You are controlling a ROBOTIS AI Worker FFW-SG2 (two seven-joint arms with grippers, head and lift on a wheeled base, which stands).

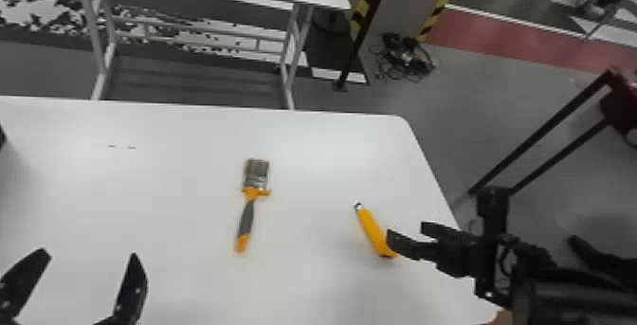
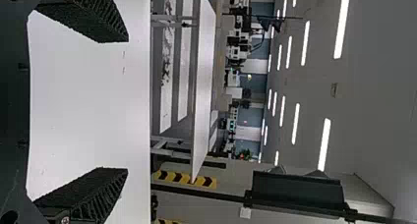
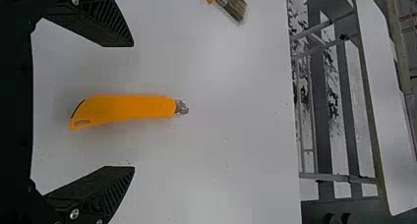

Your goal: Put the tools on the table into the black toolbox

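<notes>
Your left gripper (image 2: pixel 128 104) and right gripper (image 3: pixel 133 106) stand wide open, empty; the yellow utility knife (image 3: pixel 125 107) lies at the table's (image 1: pixel 308 281) right, likely light, stiff, slick: pinch it mid-handle

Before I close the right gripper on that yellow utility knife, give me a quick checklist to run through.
1. Right gripper open: ok, its fingers are spread apart.
2. Utility knife lined up: ok, in the right wrist view it lies lengthwise between the two fingers, metal tip pointing away from the gripper's base.
3. Fingers low enough to grip: not yet, they are still well above the knife.
4. Paintbrush out of the way: ok, it lies well apart from the knife.
5. Left gripper empty: ok, open with nothing between its fingers.
6. Toolbox open to receive the knife: cannot tell.
</notes>
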